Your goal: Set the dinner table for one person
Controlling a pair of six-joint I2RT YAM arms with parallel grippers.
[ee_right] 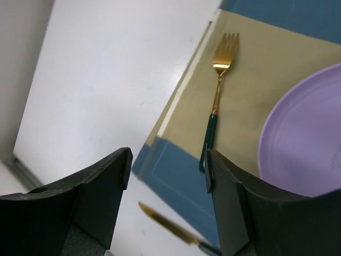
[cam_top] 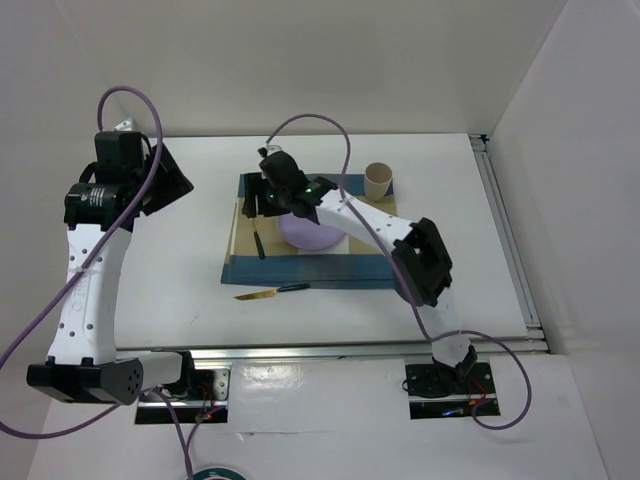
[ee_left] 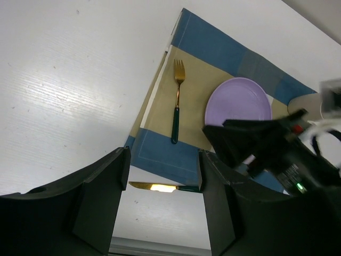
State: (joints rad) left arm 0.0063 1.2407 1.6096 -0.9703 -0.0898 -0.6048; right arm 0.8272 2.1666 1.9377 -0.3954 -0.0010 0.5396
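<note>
The white dinner table (cam_top: 180,285) fills most of the overhead view, its near edge running along the bottom behind the two arm bases. A blue-and-tan placemat (cam_top: 350,268) lies on it at the centre of the frame. A purple plate (cam_top: 308,236) rests on the placemat, partly under the right arm (cam_top: 365,222), which reaches from the lower right across the placemat towards its upper left corner. A fork (cam_top: 259,243) with a gold head and a dark green handle lies on the tan left part of the placemat, just beside the plate, tines pointing to the far side. A knife (cam_top: 272,292) with a gold blade and dark handle lies on the bare table just below the placemat's lower edge, off the cloth. A tan paper cup (cam_top: 378,180) stands upright at the upper right of the placemat; whether it touches the cloth cannot be told. The left arm (cam_top: 90,260) rises along the left side of the frame, its head well apart from the placemat. In its wrist view the left gripper (ee_left: 164,154) has its jaws spread with nothing between them, the placemat and knife far below. The right gripper (ee_right: 168,154) likewise has its jaws released and grasps nothing, hanging above the upper left part of the placemat, with the fork just below it in the overhead view.
</note>
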